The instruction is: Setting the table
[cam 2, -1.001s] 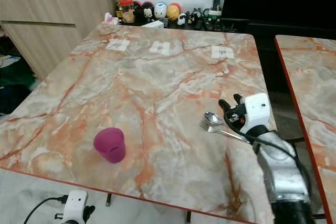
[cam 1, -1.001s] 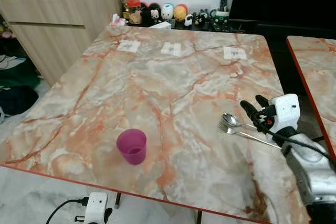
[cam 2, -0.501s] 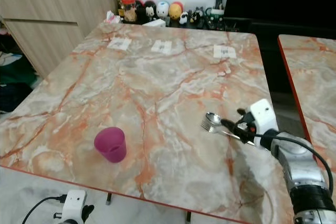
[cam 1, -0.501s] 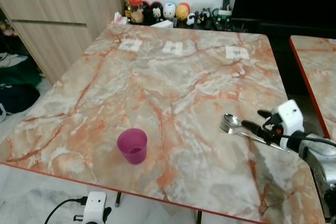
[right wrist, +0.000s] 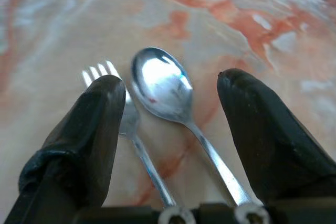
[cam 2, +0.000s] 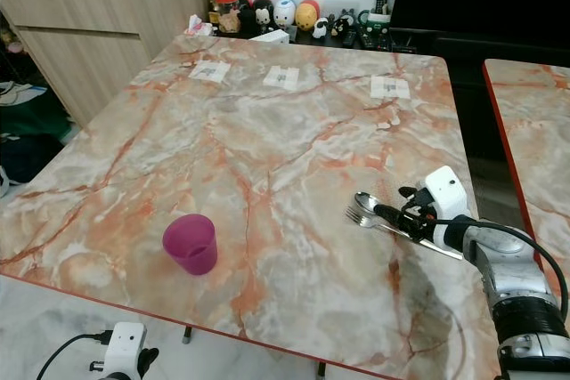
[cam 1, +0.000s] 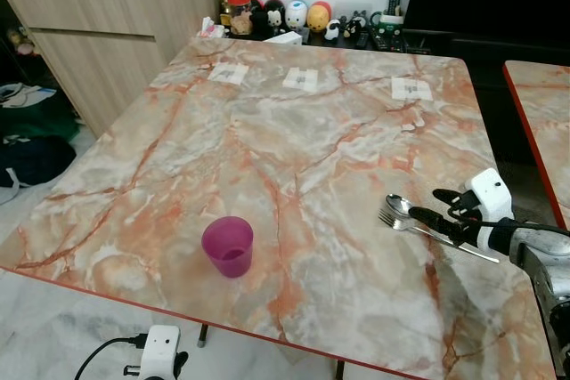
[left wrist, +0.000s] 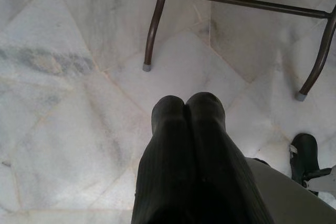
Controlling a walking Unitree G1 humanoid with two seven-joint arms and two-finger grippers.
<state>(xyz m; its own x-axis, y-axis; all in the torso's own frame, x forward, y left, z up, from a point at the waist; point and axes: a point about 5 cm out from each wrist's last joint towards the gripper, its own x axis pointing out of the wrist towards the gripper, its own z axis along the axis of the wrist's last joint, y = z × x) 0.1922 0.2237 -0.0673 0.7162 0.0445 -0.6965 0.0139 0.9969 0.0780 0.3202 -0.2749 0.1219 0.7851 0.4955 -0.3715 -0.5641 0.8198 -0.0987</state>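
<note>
Over the last second my right gripper [cam 1: 430, 205] dropped from a raised, upright pose to lie low and level over the table [cam 1: 294, 149], fingers spread either side of the fork [right wrist: 123, 114] and spoon [right wrist: 160, 85] handles. Head camera drifted slightly.

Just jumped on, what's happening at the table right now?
The right gripper is low over the table near its right edge, jaws open around a fork and spoon lying side by side. A purple cup stands alone near the front edge. The left gripper hangs idle below, shut, over the floor.
</note>
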